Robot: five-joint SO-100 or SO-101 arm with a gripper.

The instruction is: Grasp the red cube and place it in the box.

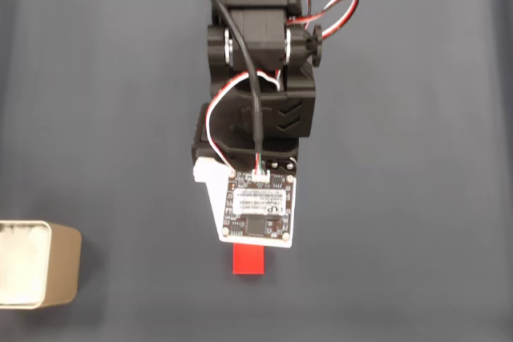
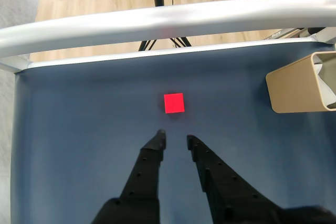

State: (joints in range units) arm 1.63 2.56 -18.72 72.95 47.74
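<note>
The red cube lies flat on the dark blue table, a short way beyond my gripper in the wrist view. Both black fingers point at it with a gap a little wider than the cube, and nothing sits between them. In the fixed view the cube peeks out below the wrist's camera board, which hides the fingers. The beige box with a white inside stands at the lower left there, and the box is at the right edge of the wrist view, well away from the cube.
The black arm reaches down from the top centre of the fixed view. In the wrist view a silver rail runs along the table's far edge just beyond the cube, with wooden floor behind it. Open blue mat lies on both sides of the arm.
</note>
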